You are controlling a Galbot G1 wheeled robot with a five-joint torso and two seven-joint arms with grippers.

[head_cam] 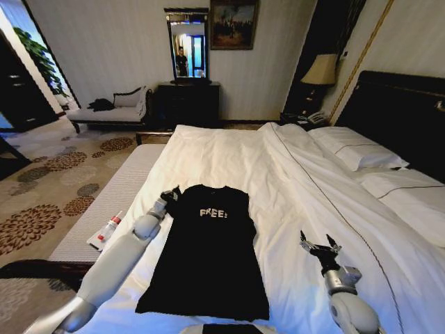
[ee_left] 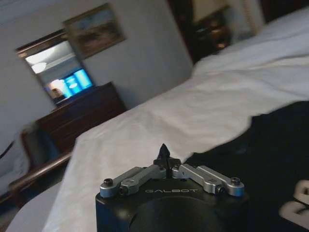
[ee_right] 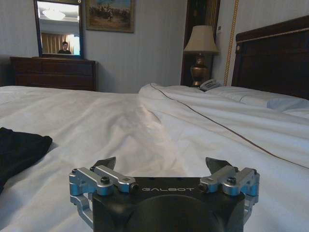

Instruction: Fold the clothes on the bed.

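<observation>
Black T-shirt (head_cam: 208, 254) with white "FREE!" lettering lies flat, chest up, on the white duvet of the bed (head_cam: 278, 174), near the foot end, collar toward the far side of the bed and hem toward me. Sleeves look tucked in, so it reads as a long narrow rectangle.

My left end effector (head_cam: 169, 195) sits at the shirt's upper left corner, by the shoulder. In the left wrist view (ee_left: 165, 153) the fingertips are pinched together to a single point, right at the black fabric edge (ee_left: 270, 159). Cannot tell whether any cloth is caught between them.

My right end effector (head_cam: 319, 243) is on the bare duvet well to the right of the shirt, not touching it. Right wrist view (ee_right: 164, 164) shows the fingers spread wide, nothing between them, white duvet (ee_right: 159, 125) ahead and a bit of the shirt (ee_right: 19, 147) off to one side.

White pillows (head_cam: 358, 153) against the dark headboard (head_cam: 403, 111) at right. A grey bench (head_cam: 111, 202) runs along the bed's left edge with a small tube (head_cam: 108, 229) lying on it.
</observation>
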